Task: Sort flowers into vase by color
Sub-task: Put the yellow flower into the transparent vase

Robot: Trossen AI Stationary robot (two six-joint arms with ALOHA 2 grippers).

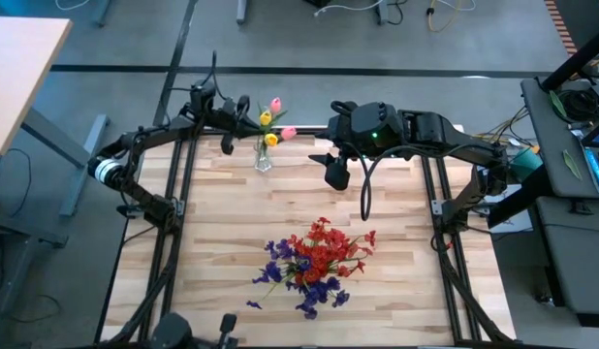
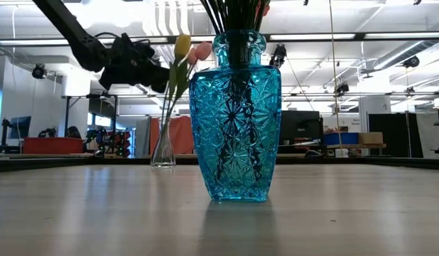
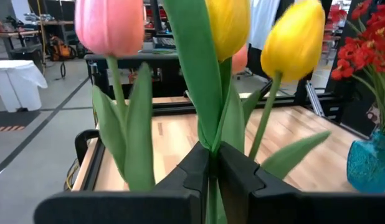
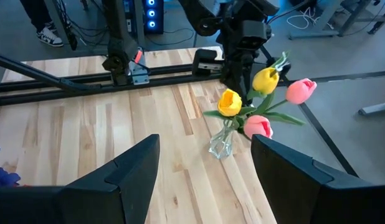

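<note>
The left tool (image 1: 243, 111) is up near the far edge of the counter (image 1: 396, 291), right beside the small clear glass vase (image 1: 264, 160). Its two fingers are pressed tight together on something green, a leaf or stem of a yellow tulip (image 3: 227, 22), as the left wrist view shows. I think it grips low on the green part so the soft flower head does not get squashed, and so the stem can go straight down into the narrow neck. The clear vase has only tulips in it: a pink tulip (image 1: 276, 104), another pink one (image 1: 289, 133), and yellow ones (image 1: 270, 139). That looks like the light colors kept together. The blue glass vase (image 2: 235, 114) stands nearer the near edge of the counter and is full of red flowers (image 1: 324, 247) and purple flowers (image 1: 280, 271), with their stems packed into its wide mouth so they stay up. The right tool (image 1: 336, 173) hangs in the air just beside the clear vase on its other side. Its fingers are spread wide and hold nothing. It seems to be waiting there, out of the way, while the left one does the work. No flowers lie loose on the counter, so the sorting looks almost done.
</note>
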